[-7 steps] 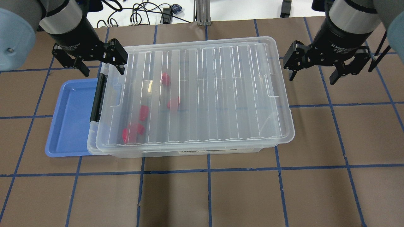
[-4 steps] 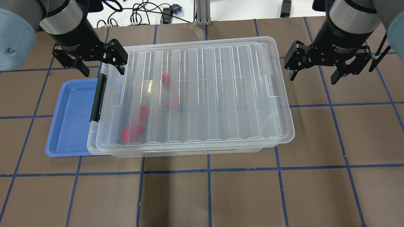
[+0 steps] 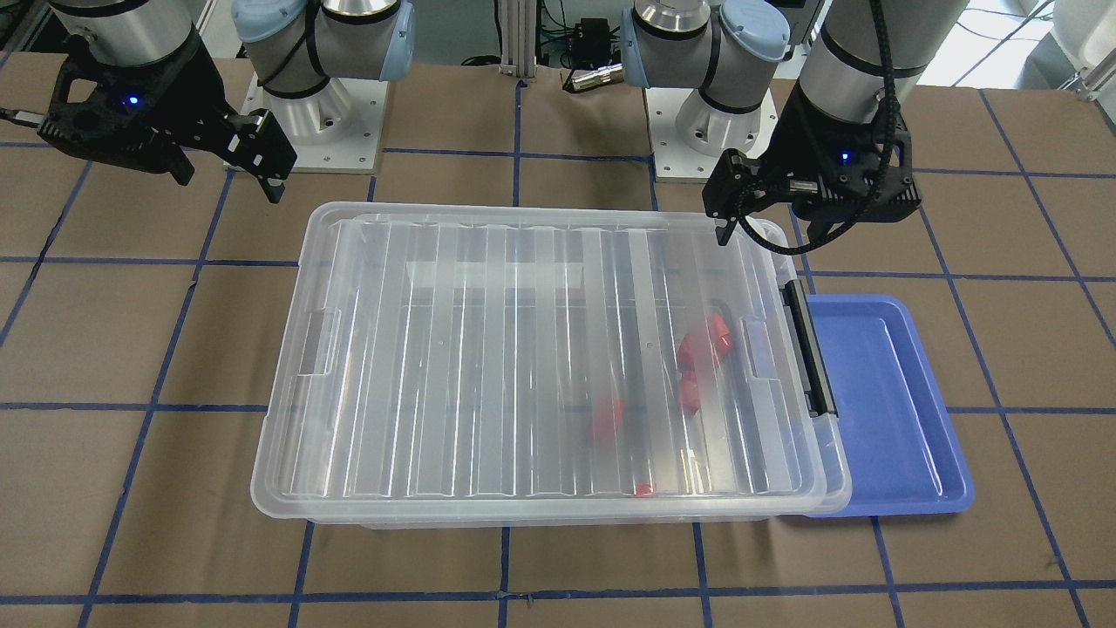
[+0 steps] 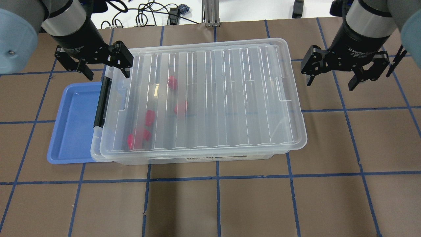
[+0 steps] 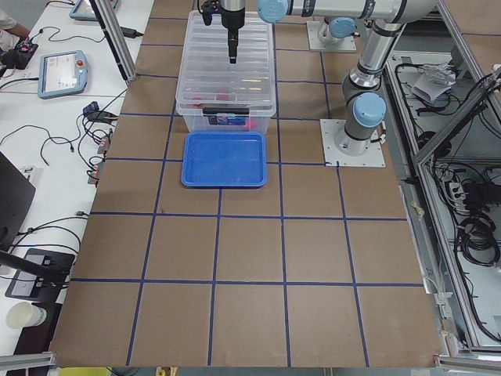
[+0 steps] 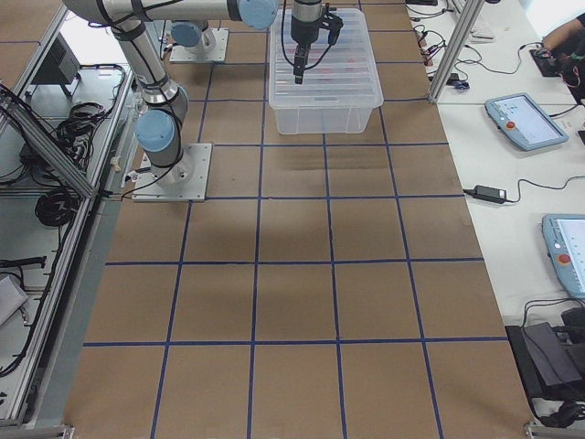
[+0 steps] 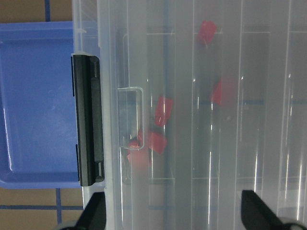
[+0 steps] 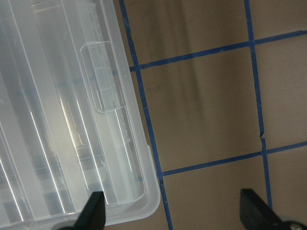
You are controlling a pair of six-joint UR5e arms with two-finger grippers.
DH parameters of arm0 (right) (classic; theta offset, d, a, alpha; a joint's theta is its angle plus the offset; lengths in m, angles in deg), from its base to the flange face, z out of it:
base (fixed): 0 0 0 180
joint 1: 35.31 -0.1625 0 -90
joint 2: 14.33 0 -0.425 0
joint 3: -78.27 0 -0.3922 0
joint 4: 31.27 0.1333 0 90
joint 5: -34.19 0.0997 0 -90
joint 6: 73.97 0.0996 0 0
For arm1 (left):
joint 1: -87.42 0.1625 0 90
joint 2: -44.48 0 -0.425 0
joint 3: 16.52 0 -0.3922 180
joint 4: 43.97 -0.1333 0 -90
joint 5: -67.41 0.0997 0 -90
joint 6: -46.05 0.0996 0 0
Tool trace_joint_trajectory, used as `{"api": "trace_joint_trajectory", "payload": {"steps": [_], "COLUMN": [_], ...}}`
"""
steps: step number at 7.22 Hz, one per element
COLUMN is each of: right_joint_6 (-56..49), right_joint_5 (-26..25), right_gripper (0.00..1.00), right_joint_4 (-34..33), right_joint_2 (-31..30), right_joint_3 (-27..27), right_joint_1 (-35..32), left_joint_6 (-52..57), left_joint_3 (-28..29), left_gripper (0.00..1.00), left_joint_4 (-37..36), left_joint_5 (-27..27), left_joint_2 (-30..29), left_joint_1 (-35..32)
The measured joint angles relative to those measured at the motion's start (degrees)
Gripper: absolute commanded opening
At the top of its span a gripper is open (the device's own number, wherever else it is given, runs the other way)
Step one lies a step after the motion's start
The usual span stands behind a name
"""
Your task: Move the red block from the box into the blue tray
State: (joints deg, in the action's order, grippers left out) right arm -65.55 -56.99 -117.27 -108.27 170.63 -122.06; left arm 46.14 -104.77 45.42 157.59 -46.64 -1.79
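The clear box (image 4: 210, 160) is sitting on the counter (image 4: 217, 204) with its ribbed lid (image 4: 223, 98) on. The blue tray (image 4: 72, 125) is lying just beside its black latch (image 4: 100, 102). Under the lid, toward the latch end, several red blocks are lying loose. The red block (image 4: 172, 82) farthest back is lying nearest the left pincer (image 4: 108, 75), which is hovering released above the box's far latch-end corner, not touching the block. The right pincer (image 4: 330, 84) is hanging released over the counter just beyond the box's opposite end.
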Motion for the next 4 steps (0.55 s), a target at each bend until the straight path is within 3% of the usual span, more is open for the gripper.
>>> {"api": "trace_joint_trajectory", "payload": {"steps": [4], "right_joint_6": [0.1], "right_joint_5": [-0.5], "right_gripper": [1.00], "right_joint_4": [-13.7], "right_joint_2": [8.7], "right_joint_3": [2.1], "right_joint_1": [0.2], "left_joint_6": [0.0], "left_joint_3": [0.0], "left_gripper": [1.00], "left_joint_4": [0.0], "left_joint_5": [0.0], "left_joint_2": [0.0], "left_joint_1": [0.0]}}
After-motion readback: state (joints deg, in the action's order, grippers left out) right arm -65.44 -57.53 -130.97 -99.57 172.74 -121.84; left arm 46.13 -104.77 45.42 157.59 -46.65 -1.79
